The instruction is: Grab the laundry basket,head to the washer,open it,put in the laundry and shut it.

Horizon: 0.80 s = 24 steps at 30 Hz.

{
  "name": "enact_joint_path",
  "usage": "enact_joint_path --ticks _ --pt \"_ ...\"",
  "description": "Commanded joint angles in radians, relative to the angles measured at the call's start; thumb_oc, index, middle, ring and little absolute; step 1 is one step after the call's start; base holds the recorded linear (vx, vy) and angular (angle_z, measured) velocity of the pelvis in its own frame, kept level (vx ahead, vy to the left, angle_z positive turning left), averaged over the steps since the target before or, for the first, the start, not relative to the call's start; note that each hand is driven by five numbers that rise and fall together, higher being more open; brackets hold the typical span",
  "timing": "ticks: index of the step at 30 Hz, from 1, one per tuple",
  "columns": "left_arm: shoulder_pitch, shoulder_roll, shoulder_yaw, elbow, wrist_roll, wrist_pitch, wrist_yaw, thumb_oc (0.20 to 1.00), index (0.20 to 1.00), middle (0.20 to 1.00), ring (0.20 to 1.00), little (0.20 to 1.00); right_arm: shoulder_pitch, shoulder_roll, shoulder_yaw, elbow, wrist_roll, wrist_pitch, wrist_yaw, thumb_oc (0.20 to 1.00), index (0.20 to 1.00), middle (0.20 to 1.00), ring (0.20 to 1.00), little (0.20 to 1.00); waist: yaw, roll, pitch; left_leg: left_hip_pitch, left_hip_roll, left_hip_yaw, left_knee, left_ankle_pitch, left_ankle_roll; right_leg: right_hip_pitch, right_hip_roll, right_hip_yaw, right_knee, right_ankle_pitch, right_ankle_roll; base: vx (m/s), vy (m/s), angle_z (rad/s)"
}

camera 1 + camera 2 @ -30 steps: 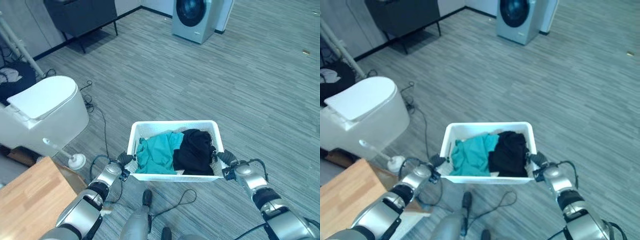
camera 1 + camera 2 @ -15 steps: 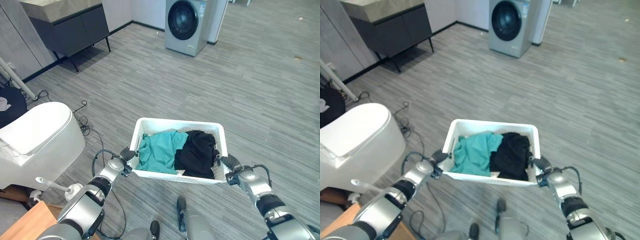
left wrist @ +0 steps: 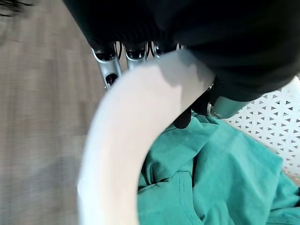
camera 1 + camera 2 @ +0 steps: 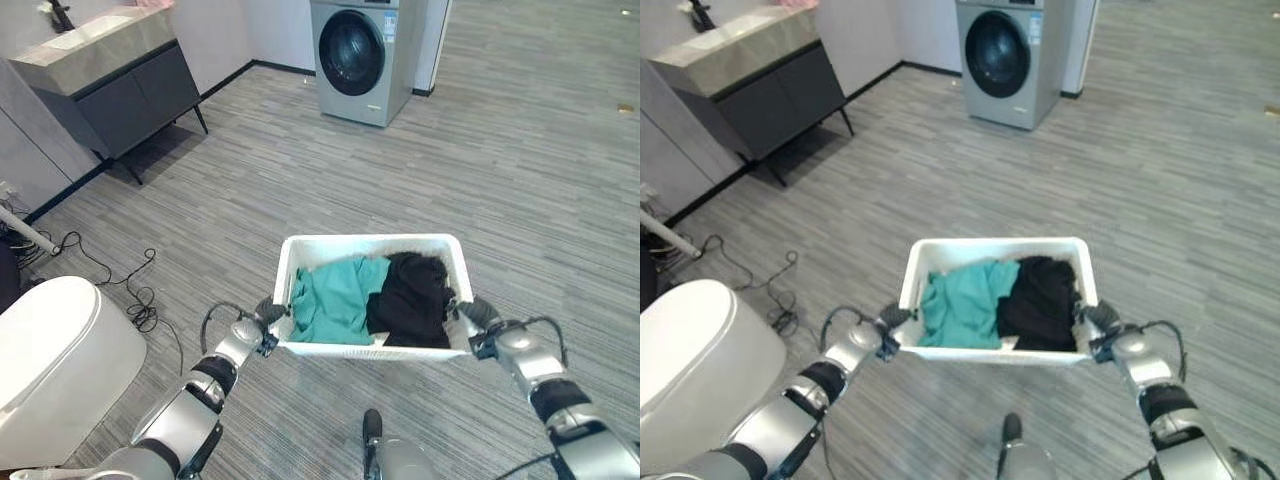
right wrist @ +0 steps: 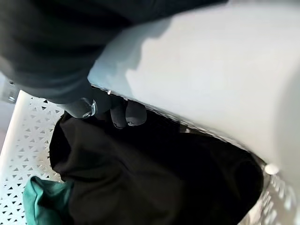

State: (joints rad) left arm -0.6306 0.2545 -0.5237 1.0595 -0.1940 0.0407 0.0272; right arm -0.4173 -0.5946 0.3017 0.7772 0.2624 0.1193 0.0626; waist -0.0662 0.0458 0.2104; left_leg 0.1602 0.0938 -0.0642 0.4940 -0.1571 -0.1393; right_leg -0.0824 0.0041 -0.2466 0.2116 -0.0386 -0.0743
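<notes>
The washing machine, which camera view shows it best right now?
The right eye view: the washing machine stands across the floor with its round dark door facing the camera and nearly its whole front visible. The left eye view shows much the same. The wrist views look at the laundry basket rim instead.

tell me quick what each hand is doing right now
Left hand: shut on the laundry basket rim, left side.
Right hand: shut on the basket rim, right side.
</notes>
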Motion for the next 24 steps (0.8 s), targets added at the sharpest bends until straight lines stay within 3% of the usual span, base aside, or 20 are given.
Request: enact_joint_path --ticks 1,3,5,11,12,13,14,16,17,18,21,22,24 --pt "-0.082 0.105 -0.03 -0.039 -0.066 -0.039 0.031 0.2 0.2 0.2 0.2 0.2 -0.041 -0.026 -0.003 -0.047 0.042 -0.052 -0.029 0.2 0.2 0.2 0.2 0.2 0.041 -0.086 -0.051 -0.24 0.115 0.099 0.373 0.253 0.116 0.066 -0.011 0.096 -0.129 0.049 0.075 0.13 -0.069 -0.28" --pt "-0.108 0.097 -0.034 -0.032 -0.07 -0.037 0.039 0.2 0.2 0.2 0.2 0.2 -0.042 -0.027 0.003 -0.055 0.048 -0.05 -0.035 0.2 0.2 0.2 0.2 0.2 0.059 -0.092 -0.031 -0.326 0.087 0.131 0.305 0.197 0.116 0.117 -0.002 0.107 -0.15 0.029 0.08 0.26 -0.079 -0.35" --pt "-0.106 0.104 -0.027 -0.051 -0.073 -0.037 0.038 0.2 0.2 0.2 0.2 0.2 -0.025 -0.03 0.003 -0.082 0.041 -0.049 -0.029 0.2 0.2 0.2 0.2 0.2 0.081 -0.095 -0.032 -0.365 0.043 0.163 0.134 0.192 0.11 0.148 0.0 0.124 -0.163 0.016 0.094 0.27 -0.011 -0.25" --pt "-0.106 0.104 -0.027 -0.051 -0.073 -0.037 0.038 0.2 0.2 0.2 0.2 0.2 -0.025 -0.03 0.003 -0.082 0.041 -0.049 -0.029 0.2 0.2 0.2 0.2 0.2 0.081 -0.095 -0.032 -0.365 0.043 0.164 0.134 0.192 0.11 0.148 0.0 0.124 -0.163 0.016 0.094 0.11 0.013 -0.39" --pt "-0.115 0.108 -0.018 -0.06 -0.068 -0.044 0.044 0.2 0.2 0.2 0.2 0.2 -0.001 -0.019 -0.006 -0.113 0.034 -0.069 -0.036 0.2 0.2 0.2 0.2 0.2 0.117 -0.076 -0.037 -0.376 0.006 0.203 -0.324 0.235 0.095 0.22 0.02 0.118 -0.178 -0.035 0.115 0.81 0.103 -0.11" --pt "-0.114 0.116 -0.014 -0.063 -0.072 -0.046 0.043 0.2 0.2 0.2 0.2 0.2 0.003 -0.011 -0.01 -0.109 0.03 -0.079 -0.04 0.2 0.2 0.2 0.2 0.2 0.136 -0.069 -0.037 -0.385 -0.023 0.187 -0.449 0.264 0.086 0.254 0.036 0.131 -0.168 -0.067 0.115 1.42 0.225 -0.16" --pt "-0.088 0.13 -0.006 -0.077 -0.091 -0.054 0.039 0.2 0.2 0.2 0.2 0.2 -0.018 0.019 0.012 -0.077 0.027 -0.081 -0.034 0.2 0.2 0.2 0.2 0.2 0.17 -0.059 -0.051 -0.394 -0.038 0.159 -0.477 0.283 0.089 0.302 0.057 0.176 -0.115 -0.134 0.112 1.14 0.229 0.13" --pt "-0.066 0.139 0.002 -0.094 -0.09 -0.055 0.037 0.2 0.2 0.2 0.2 0.2 -0.017 0.031 0.008 -0.073 0.027 -0.078 -0.027 0.2 0.2 0.2 0.2 0.2 0.178 -0.059 -0.076 -0.382 -0.045 0.144 -0.428 0.296 0.106 0.324 0.049 0.197 -0.073 -0.153 0.122 0.89 0.234 -0.15" --pt "-0.05 0.152 0.008 -0.114 -0.096 -0.059 0.043 0.2 0.2 0.2 0.2 0.2 0.005 0.044 -0.009 -0.086 0.034 -0.083 -0.029 0.2 0.2 0.2 0.2 0.2 0.187 -0.085 -0.092 -0.374 -0.074 0.155 -0.367 0.252 0.132 0.321 0.014 0.2 0.006 -0.104 0.155 0.51 0.145 -0.71" --pt "-0.05 0.152 0.008 -0.114 -0.096 -0.059 0.043 0.2 0.2 0.2 0.2 0.2 0.005 0.044 -0.009 -0.086 0.034 -0.083 -0.029 0.2 0.2 0.2 0.2 0.2 0.188 -0.083 -0.094 -0.376 -0.071 0.155 -0.368 0.253 0.132 0.318 0.016 0.201 0.006 -0.102 0.155 0.51 0.155 -0.84" --pt "-0.03 0.163 0.013 -0.138 -0.092 -0.057 0.043 0.2 0.2 0.2 0.2 0.2 0.028 0.053 -0.029 -0.088 0.028 -0.081 -0.021 0.2 0.2 0.2 0.2 0.2 0.178 -0.094 -0.1 -0.32 -0.101 0.183 -0.338 0.174 0.181 0.229 -0.034 0.191 0.275 0.104 0.262 0.4 0.19 0.11" --pt "-0.028 0.164 0.013 -0.148 -0.09 -0.057 0.044 0.2 0.2 0.2 0.2 0.2 0.024 0.054 -0.03 -0.083 0.024 -0.079 -0.017 0.2 0.2 0.2 0.2 0.2 0.166 -0.088 -0.089 -0.289 -0.106 0.186 -0.337 0.153 0.196 0.193 -0.046 0.184 0.372 0.153 0.281 0.37 0.204 0.13" --pt "-0.028 0.17 0.014 -0.149 -0.09 -0.055 0.047 0.2 0.2 0.2 0.2 0.2 0.019 0.058 -0.028 -0.08 0.017 -0.078 -0.014 0.2 0.2 0.2 0.2 0.2 0.155 -0.061 -0.081 -0.25 -0.097 0.187 -0.343 0.129 0.217 0.12 -0.058 0.149 0.492 0.155 0.286 0.4 0.2 -0.06"
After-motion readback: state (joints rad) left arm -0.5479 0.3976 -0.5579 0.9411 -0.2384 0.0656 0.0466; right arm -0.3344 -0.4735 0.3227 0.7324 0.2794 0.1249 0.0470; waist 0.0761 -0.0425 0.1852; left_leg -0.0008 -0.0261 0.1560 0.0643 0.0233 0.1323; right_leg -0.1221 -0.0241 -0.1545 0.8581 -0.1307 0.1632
